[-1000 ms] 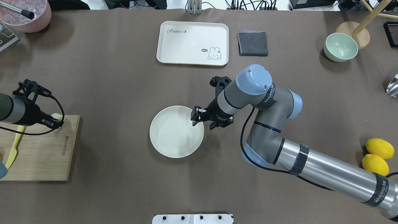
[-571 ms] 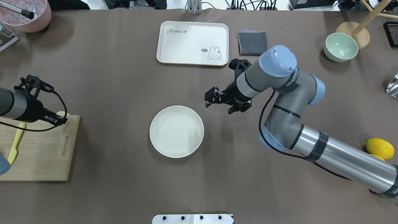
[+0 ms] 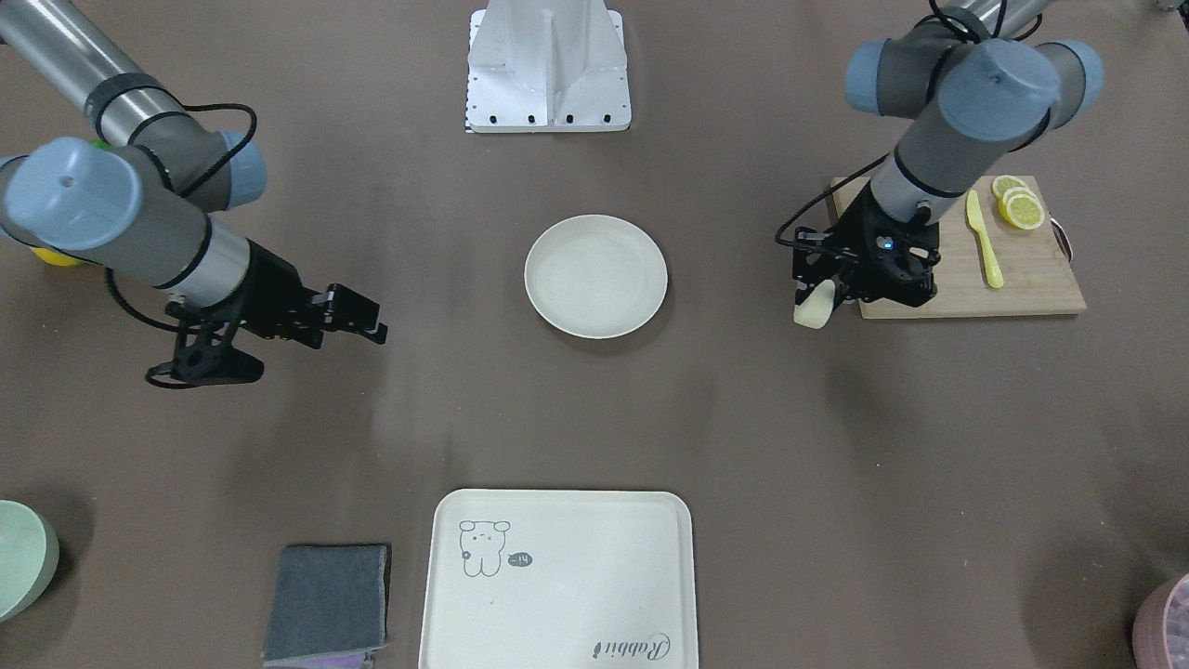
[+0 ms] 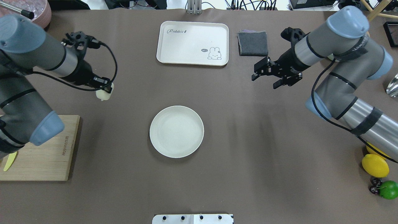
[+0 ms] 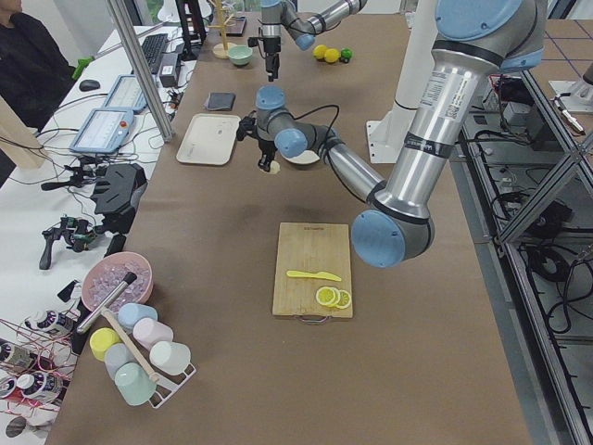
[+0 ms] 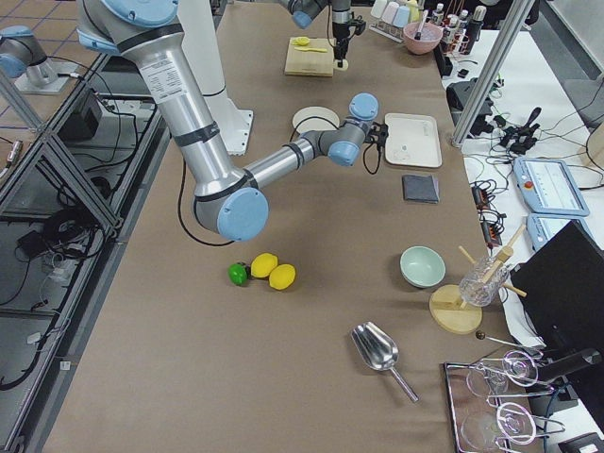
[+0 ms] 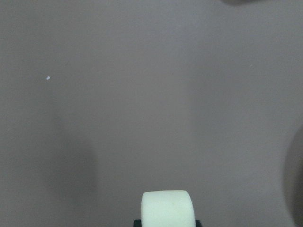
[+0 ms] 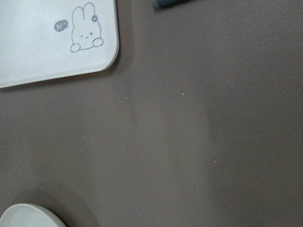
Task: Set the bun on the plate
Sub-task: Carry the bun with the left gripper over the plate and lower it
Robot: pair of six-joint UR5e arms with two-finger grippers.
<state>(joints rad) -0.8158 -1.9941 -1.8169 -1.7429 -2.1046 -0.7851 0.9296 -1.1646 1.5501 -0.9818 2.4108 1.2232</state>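
Note:
The bun point(image 4: 104, 94), a small pale cream cylinder, hangs above the brown table with my left gripper point(image 4: 105, 88) shut on it. It hangs left of and farther back than the plate point(image 4: 176, 131). In the front-facing view the bun point(image 3: 816, 307) sits just off the cutting board's corner, well right of the round empty plate point(image 3: 595, 276). The left wrist view shows the bun point(image 7: 166, 208) at the bottom edge over bare table. My right gripper point(image 4: 265, 79) is open and empty, raised to the plate's back right near the grey cloth.
A rabbit-print tray point(image 4: 192, 43) and a folded grey cloth point(image 4: 252, 43) lie at the back. The wooden cutting board point(image 3: 966, 269) carries lemon slices point(image 3: 1020, 206) and a yellow knife point(image 3: 983, 237). Lemons point(image 4: 374, 165) and a lime lie at the right edge; a green bowl point(image 3: 23, 557) sits beyond.
My left gripper has lifted the bun off the cutting board and carried it back and right, toward the middle. My right arm has drawn away from the plate to the back right.

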